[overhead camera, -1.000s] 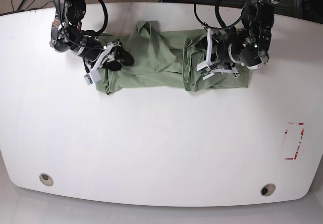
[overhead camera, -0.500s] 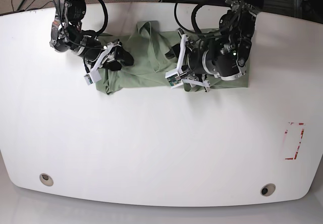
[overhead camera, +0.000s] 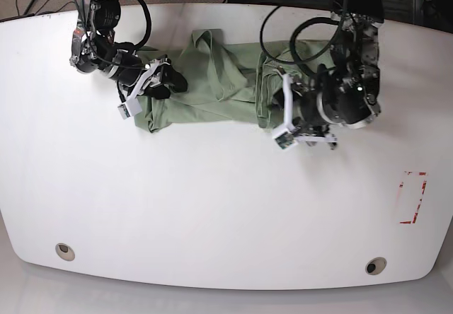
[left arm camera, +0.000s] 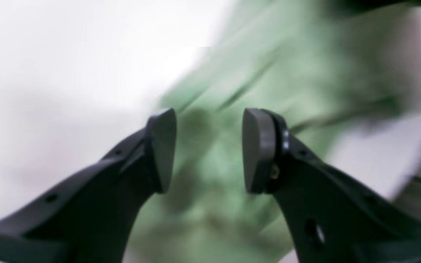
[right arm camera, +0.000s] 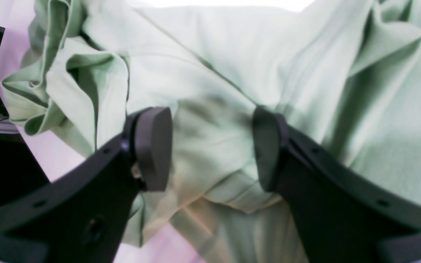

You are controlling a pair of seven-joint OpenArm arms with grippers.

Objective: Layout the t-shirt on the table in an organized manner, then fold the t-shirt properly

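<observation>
The pale green t-shirt lies crumpled in a long band along the far side of the white table. My right gripper hovers over the shirt's left end. In the right wrist view the right gripper is open, its fingers above bunched t-shirt folds with nothing pinched. My left gripper hovers over the shirt's right part. The left wrist view is blurred: the left gripper is open above an edge of the t-shirt, gripping nothing.
A red-marked rectangle sits near the table's right edge. Two round grommet holes lie by the near edge. Cables and dark equipment run behind the table's far edge.
My left arm swung left over the shirt's middle, then back right and nearer the shirt's front edge. The right arm and the cloth under it have stayed put.
</observation>
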